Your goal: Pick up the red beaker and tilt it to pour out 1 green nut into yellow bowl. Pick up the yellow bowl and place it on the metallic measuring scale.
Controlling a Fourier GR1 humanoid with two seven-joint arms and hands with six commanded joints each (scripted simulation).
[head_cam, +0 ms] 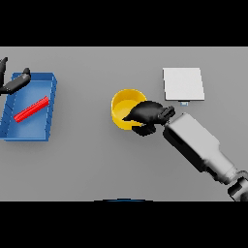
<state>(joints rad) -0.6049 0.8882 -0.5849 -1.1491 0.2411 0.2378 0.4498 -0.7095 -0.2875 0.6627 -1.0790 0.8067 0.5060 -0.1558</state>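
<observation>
Grey table (pixel 97 164), flat and evenly lit, seen from above. Near the middle stands the yellow bowl (pixel 125 104), upright; whether anything lies in it cannot be told. The right hand (pixel 147 115) is at the bowl's right rim, fingers curled over the edge and gripping it, with the white and grey forearm (pixel 198 145) running off to the lower right. Just beyond, to the upper right and apart from the bowl, lies the metallic measuring scale (pixel 183 84), a pale square plate with nothing on it. On the far left sits a blue tray (pixel 48 121); inside it a red beaker (pixel 31 110) lies on its side, slanted from lower left to upper right. The left hand (pixel 14 83) shows at the tray's upper left corner, at the edge of view, fingers loose and spread, holding nothing. Bowl and scale are near each other; tray and bowl are well apart
</observation>
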